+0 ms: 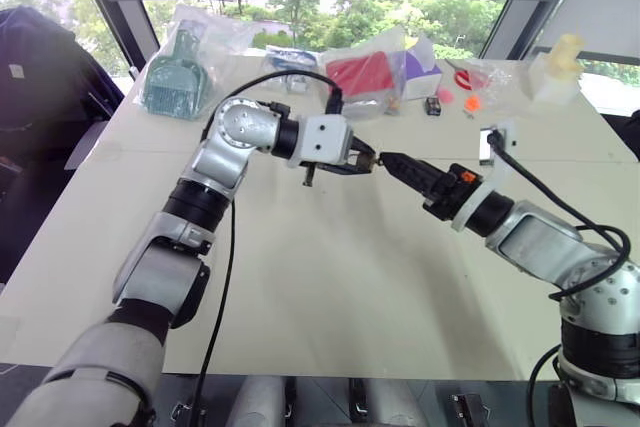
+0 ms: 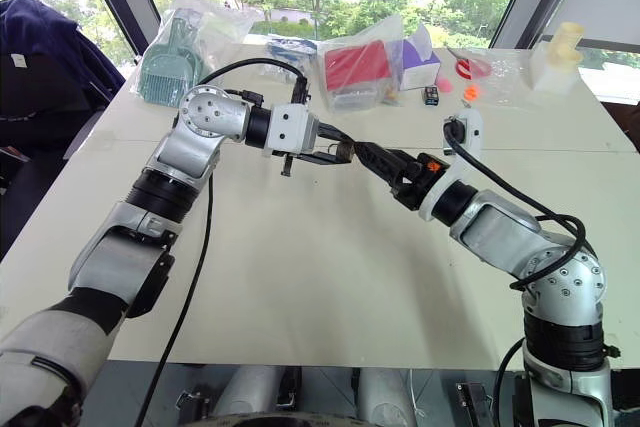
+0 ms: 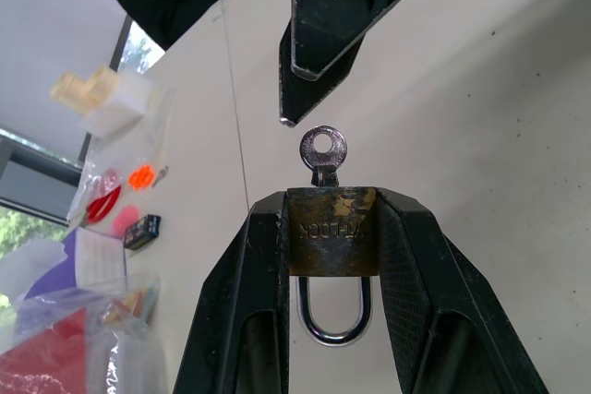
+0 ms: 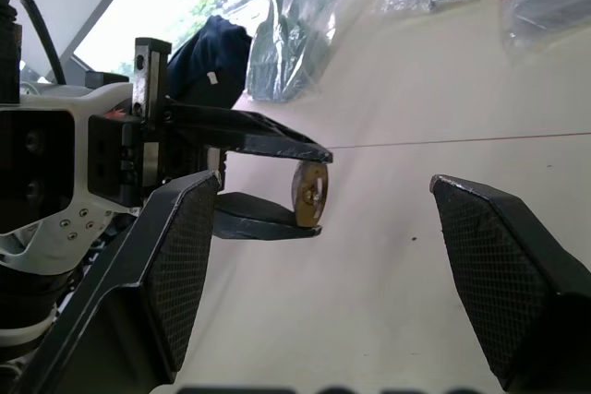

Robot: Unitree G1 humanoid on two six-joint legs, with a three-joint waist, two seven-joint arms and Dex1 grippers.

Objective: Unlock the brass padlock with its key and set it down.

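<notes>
Left gripper [image 3: 332, 228]: pinching the padlock [image 3: 332, 243] between its two fingers, held in the air above the middle of the tabletop [image 1: 330, 287], pointing across toward the right arm.
Padlock: brass body clamped at both sides, well clear of the tabletop; silvery shackle [image 3: 332, 316] looped back between the fingers, looks seated in the body.
Key [image 3: 323, 156]: stuck in the padlock's keyhole, round silvery bow poking out toward the right gripper, with nothing gripping it.
Right gripper [image 4: 323, 256]: fingers spread wide, nothing between them, facing the padlock head-on; its fingertips sit just beside the key's bow, with a small gap showing in the left wrist view.
Both arms: meeting tip to tip over the tabletop's centre.
Far edge of tabletop: a green item in a clear bag [image 1: 180, 72] toward the far left corner, a red item in a bag [image 1: 362, 74] near the middle, a small black box [image 1: 433, 105] and red scissors [image 1: 466, 78] further right, a pale yellow item on a white block [image 1: 556, 69] by the far right corner.
</notes>
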